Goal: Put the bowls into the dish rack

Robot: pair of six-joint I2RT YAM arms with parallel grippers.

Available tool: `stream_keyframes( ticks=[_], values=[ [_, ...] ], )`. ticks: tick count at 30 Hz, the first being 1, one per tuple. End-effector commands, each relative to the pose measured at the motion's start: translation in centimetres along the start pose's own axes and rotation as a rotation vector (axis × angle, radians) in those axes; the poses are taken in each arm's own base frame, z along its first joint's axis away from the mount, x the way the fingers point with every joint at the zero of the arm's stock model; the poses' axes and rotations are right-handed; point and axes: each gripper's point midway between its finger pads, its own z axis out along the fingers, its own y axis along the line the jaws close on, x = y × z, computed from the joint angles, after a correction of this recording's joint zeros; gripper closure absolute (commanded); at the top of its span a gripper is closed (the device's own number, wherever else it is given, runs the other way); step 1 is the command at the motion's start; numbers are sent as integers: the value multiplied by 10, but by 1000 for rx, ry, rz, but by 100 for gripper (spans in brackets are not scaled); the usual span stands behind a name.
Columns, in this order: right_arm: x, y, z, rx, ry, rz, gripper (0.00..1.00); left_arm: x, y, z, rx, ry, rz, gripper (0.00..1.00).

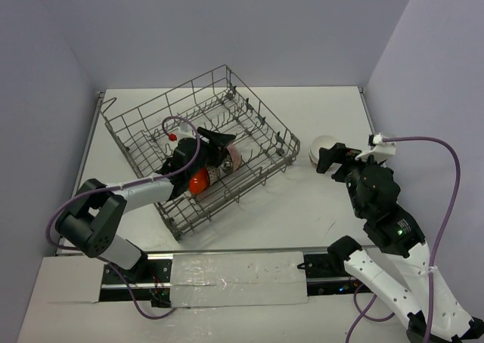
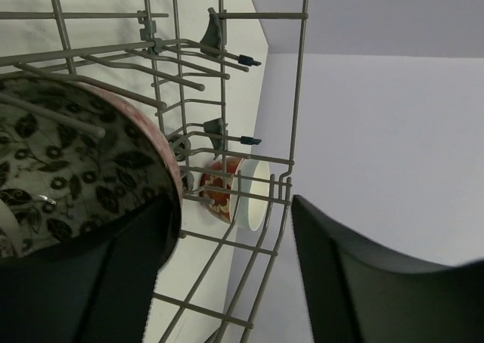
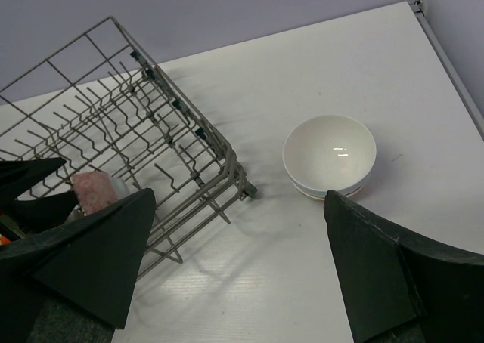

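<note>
patterned bowl point(image 2: 76, 169): black-white leaf interior, pink rim, on edge in dish rack point(image 1: 253, 131) | left claw point(image 2: 227, 230), right claw point(image 3: 238, 196): both spread

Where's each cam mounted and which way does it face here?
Top external: above and behind the bases, looking down on the table, dish rack and both whole arms.
Left wrist: on the left gripper inside the rack, facing out through the wires past the patterned bowl; both fingers show.
Right wrist: on the right gripper, right of the rack, looking down at the white bowl; both fingers show.
Shared: both wrist views see the white bowl and rack.
</note>
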Motion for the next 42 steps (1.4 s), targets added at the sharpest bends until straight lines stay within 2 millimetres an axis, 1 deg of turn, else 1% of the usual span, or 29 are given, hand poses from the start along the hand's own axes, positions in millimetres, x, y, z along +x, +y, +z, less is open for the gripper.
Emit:
stream_keyframes(
  ticks=[1,3,4,6,12,15,16,18,19,21,22,23,24,25,26,27,28,29,31,32,33,34,35,36,38,39,40,41,42],
  values=[
    [-10,1,0,-1,-41,16,0,-3,-14,-4,17,-12,-35,26],
    [-11,2,0,-3,-42,19,0,-4,-22,-6,18,-15,-36,20],
    [-10,2,0,-4,-40,19,0,-4,-18,-7,-6,-14,-31,15],
    [-11,3,1,-5,-38,19,0,-7,-30,-7,-19,-20,-25,9],
    [-13,4,0,-6,-38,22,0,-14,-40,-10,-94,-38,19,1],
    [-12,1,1,16,-35,31,0,-15,-50,-13,-110,-32,62,1],
    [-10,-1,2,31,-26,31,0,-16,-59,-15,-96,-31,77,1],
    [-4,-6,8,88,-2,43,0,-17,-68,-21,-84,-25,153,1],
    [-1,-9,9,114,18,39,0,-18,-80,-23,-60,-24,188,1],
    [7,-17,17,197,48,52,0,-21,-95,-32,-29,-33,327,1],
    [8,-23,20,235,54,59,0,-22,-108,-36,4,-38,382,1],
    [17,-28,26,275,84,69,0,-28,-120,-44,35,-64,492,1],
    [21,-29,29,285,106,81,0,-30,-126,-51,34,-75,555,1],
    [26,-39,36,335,128,92,0,-34,-133,-56,50,-93,618,1],
    [29,-42,40,351,137,125,1,-41,-142,-67,73,-121,740,1],
    [35,-42,45,352,162,145,1,-45,-146,-72,78,-134,802,1],
    [41,-52,53,407,183,169,1,-51,-148,-78,79,-152,918,1],
    [46,-56,57,426,197,181,0,-55,-153,-88,89,-171,965,1],
    [61,-63,70,474,252,197,0,-57,-152,-97,97,-164,1087,1],
    [63,-73,74,516,250,235,0,-62,-154,-106,102,-183,1189,1],
    [67,-78,78,537,259,251,0,-61,-152,-109,110,-167,1241,1],
    [76,-80,86,549,290,267,0,-59,-142,-111,100,-143,1291,1],
    [76,-90,90,582,287,311,1,-62,-143,-119,108,-151,1364,1],
    [79,-93,94,591,297,332,2,-60,-131,-119,100,-130,1393,1],
    [89,-103,106,627,320,378,3,-62,-130,-130,130,-155,1442,1],
    [93,-106,109,638,328,384,5,-58,-115,-129,125,-135,1449,1],
    [96,-109,117,650,332,383,5,-59,-113,-131,132,-142,1492,1],
    [97,-112,120,669,323,385,8,-60,-117,-137,156,-170,1487,1],
    [96,-113,125,668,322,386,11,-60,-108,-136,146,-161,1494,1]
  ],
)
